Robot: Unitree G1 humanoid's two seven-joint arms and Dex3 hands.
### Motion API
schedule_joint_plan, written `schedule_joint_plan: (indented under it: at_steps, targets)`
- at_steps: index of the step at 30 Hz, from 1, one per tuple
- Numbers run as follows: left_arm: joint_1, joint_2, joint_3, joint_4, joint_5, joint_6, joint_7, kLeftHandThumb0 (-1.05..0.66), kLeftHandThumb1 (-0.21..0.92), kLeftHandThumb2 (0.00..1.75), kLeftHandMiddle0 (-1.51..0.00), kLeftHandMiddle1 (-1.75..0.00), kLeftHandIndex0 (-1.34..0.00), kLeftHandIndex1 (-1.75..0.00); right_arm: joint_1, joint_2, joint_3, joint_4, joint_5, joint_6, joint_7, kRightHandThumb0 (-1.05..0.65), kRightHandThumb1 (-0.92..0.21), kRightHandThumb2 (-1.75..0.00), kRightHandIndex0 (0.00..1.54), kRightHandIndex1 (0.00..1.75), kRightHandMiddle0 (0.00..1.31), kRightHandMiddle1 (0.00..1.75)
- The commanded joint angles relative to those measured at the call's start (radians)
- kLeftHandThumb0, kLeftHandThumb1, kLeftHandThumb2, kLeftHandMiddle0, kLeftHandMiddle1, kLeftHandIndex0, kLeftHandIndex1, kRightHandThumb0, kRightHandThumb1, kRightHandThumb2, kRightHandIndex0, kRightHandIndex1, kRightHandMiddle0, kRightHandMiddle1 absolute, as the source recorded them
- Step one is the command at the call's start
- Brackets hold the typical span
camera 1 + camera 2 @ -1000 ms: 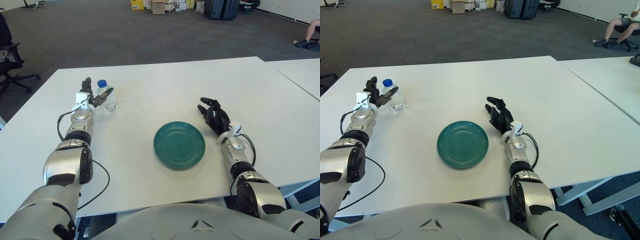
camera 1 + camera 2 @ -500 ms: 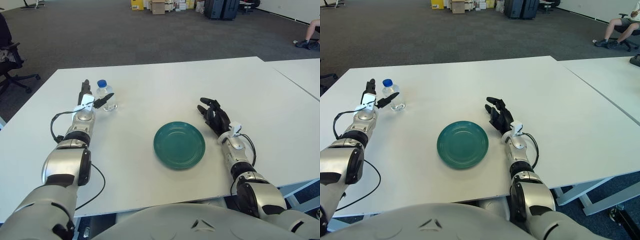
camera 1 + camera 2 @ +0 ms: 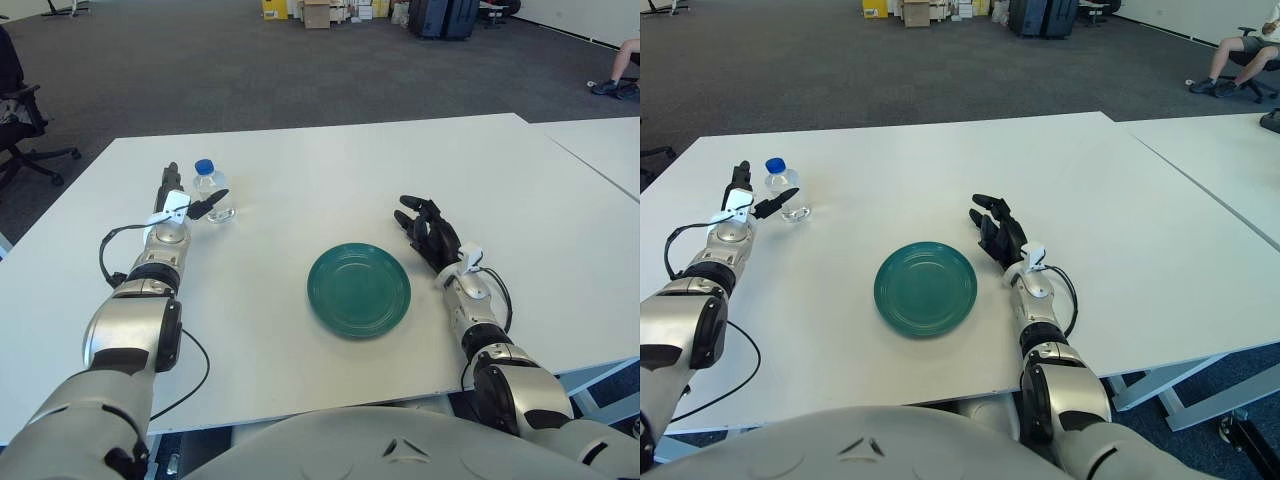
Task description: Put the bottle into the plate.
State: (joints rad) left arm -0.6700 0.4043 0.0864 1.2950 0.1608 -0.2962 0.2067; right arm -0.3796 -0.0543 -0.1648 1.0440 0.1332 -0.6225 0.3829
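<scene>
1. On the white table (image 3: 300, 160), toward its far left part, stands a small clear bottle (image 3: 211, 192) with a blue cap, upright.
2. Just beside the bottle, on its left, is the left hand (image 3: 185, 200). Its fingers are spread: one dark finger (image 3: 171, 178) points up and away, another reaches across toward the lower part of the bottle. The fingers are not wrapped around the bottle, and whether the reaching fingertip touches it cannot be told. The hand holds nothing.
3. Nearer the robot and to the right of the bottle, well apart from it, a round green plate (image 3: 359, 290) lies flat on the table with nothing on it.
4. Just right of the plate shows the right hand (image 3: 427, 228), idle, its dark fingers loosely spread and holding nothing.
5. Beyond the table's far edge lies a grey carpeted floor (image 3: 200, 70), with an office chair (image 3: 20, 120) at the left edge and boxes (image 3: 318, 12) far back.
</scene>
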Motion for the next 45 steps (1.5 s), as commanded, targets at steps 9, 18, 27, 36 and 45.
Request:
schedule_joint_plan:
  at_steps: [9, 18, 27, 36, 45]
  targets:
    - [-0.027, -0.009, 0.004, 0.008, -0.007, 0.009, -0.009, -0.99, 0.83, 0.01, -0.13, -0.01, 0.0, -0.29, 0.032, -0.008, -0.003, 0.018, 0.0, 0.021, -0.007, -0.59, -0.92, -0.8, 0.34, 0.01, 0.0, 0.92]
    - [-0.043, -0.035, -0.007, 0.013, 0.004, 0.016, 0.0, -1.0, 0.83, 0.01, -0.18, -0.03, 0.0, -0.32, 0.035, -0.009, -0.001, 0.011, -0.001, 0.028, -0.009, -0.6, -0.92, -0.79, 0.33, 0.0, 0.0, 0.93]
    - [-0.062, -0.059, -0.014, 0.017, 0.012, 0.023, 0.009, -0.98, 0.82, 0.01, -0.2, -0.03, 0.0, -0.34, 0.04, -0.006, -0.002, 0.005, -0.001, 0.023, -0.02, -0.6, -0.92, -0.78, 0.33, 0.0, 0.0, 0.94]
    - [-0.079, -0.075, -0.021, 0.019, 0.015, 0.038, 0.01, -1.0, 0.83, 0.01, -0.18, -0.02, 0.0, -0.3, 0.049, -0.004, 0.001, -0.009, 0.002, 0.022, -0.012, -0.61, -0.92, -0.78, 0.31, 0.0, 0.0, 0.93]
    - [-0.089, -0.09, -0.03, 0.018, 0.02, 0.036, 0.016, -1.0, 0.84, 0.02, -0.19, -0.02, 0.0, -0.29, 0.06, 0.004, -0.002, -0.023, 0.006, 0.012, -0.017, -0.6, -0.92, -0.78, 0.31, 0.01, 0.0, 0.92]
